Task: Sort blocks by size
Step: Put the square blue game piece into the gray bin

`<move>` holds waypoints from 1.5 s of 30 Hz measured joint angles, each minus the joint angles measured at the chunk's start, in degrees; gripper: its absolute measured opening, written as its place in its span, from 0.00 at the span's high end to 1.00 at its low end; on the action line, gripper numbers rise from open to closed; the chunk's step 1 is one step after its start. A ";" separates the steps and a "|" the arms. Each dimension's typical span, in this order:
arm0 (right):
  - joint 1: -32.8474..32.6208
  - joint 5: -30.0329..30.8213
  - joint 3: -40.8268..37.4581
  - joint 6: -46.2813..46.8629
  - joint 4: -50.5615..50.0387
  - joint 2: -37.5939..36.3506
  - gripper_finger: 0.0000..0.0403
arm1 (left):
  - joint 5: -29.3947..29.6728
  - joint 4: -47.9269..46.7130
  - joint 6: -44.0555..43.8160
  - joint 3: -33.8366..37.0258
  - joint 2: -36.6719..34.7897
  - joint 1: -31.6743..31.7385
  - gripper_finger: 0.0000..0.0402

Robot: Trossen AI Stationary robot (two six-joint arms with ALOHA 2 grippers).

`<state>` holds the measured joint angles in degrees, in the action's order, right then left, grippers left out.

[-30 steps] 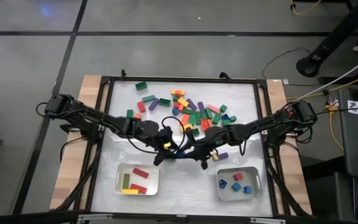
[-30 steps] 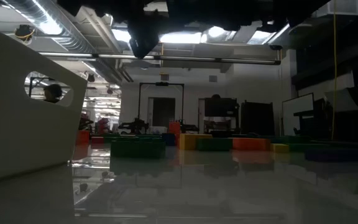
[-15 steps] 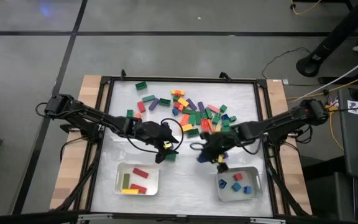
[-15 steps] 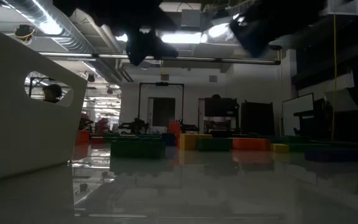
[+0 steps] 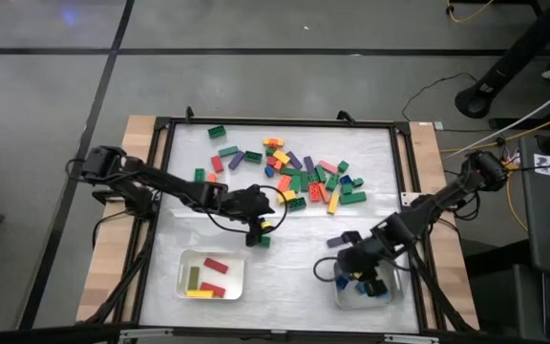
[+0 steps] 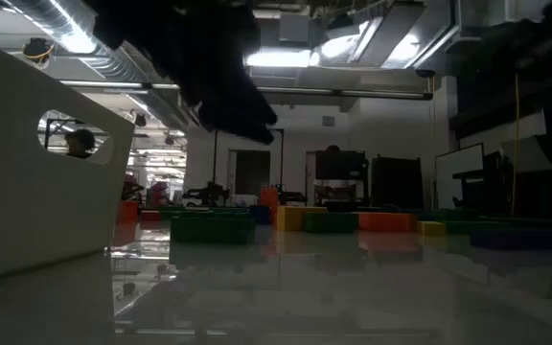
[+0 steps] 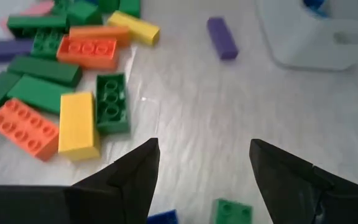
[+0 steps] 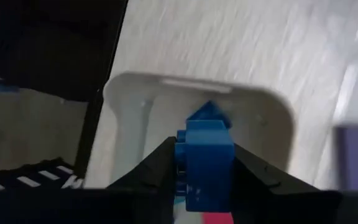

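Over the tray at about four o'clock on the tabletop (image 5: 285, 263), the right gripper (image 5: 351, 272) hangs above the pale right tray (image 5: 390, 291), its fingers (image 8: 253, 174) clenched on a small blue block (image 8: 204, 158); the right wrist view shows that block pinched between the two dark fingers with the tray's rounded rim directly beyond it; a few blue and red short blocks (image 5: 375, 290) already lie inside that tray; a purple block (image 5: 337, 242) rests on the white surface just beside the gripper, toward eleven o'clock from it. Near the centre of the tabletop, the left gripper (image 5: 259, 229) sits low over the surface with its fingers (image 7: 132, 174) spread wide and grasping nothing; a small green block (image 7: 232, 210) lies on the tabletop between the fingertips, and a blue one (image 7: 163, 218) just beside it, apart from both fingers. The main scatter of blocks (image 5: 299, 172) spreads from the centre toward twelve o'clock, a mix of red, yellow, green, orange, purple and pink; in the left wrist view a yellow long block (image 7: 78, 124) lies touching a green one (image 7: 112, 102), with orange bricks (image 7: 23, 127) alongside. The left tray (image 5: 184, 258), at about seven o'clock, holds red, yellow and green long blocks (image 5: 208, 279).
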<state>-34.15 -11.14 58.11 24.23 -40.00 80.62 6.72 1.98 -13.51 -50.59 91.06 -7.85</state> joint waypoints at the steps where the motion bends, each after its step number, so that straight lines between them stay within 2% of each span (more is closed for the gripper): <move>1: -0.63 0.00 0.00 1.83 -0.24 0.00 0.71 | 0.00 0.04 0.06 0.00 0.76 0.10 0.41; 6: -2.79 1.85 -0.02 10.47 -1.25 0.00 0.70 | 0.04 -0.49 0.47 0.00 3.35 0.52 0.41; 11: -2.99 3.14 -0.02 14.75 -3.70 0.24 0.70 | 0.02 -3.66 0.47 0.00 5.01 0.51 0.41; 22: -2.95 3.06 -0.04 20.14 -8.49 0.26 0.70 | 0.11 -10.41 -1.34 0.00 5.16 0.51 0.41; 34: -2.99 3.46 -0.04 23.56 -8.12 0.26 0.69 | 0.15 -10.43 -1.43 0.00 5.16 0.51 0.41; 36: -2.99 3.71 -0.04 24.70 -8.14 0.27 0.67 | 0.15 -10.44 -1.47 0.00 5.14 0.51 0.41; 40: -2.95 9.92 -0.05 26.84 -8.27 0.99 0.60 | 0.17 -10.50 -1.39 0.00 5.14 0.51 0.41; 45: -2.95 9.73 -0.11 26.66 -8.28 1.16 0.54 | 1.03 -11.06 -1.12 -0.02 5.14 0.51 0.41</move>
<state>-37.10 -1.41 58.00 50.90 -48.27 81.78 7.75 -9.08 -14.63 -50.61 96.20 -7.33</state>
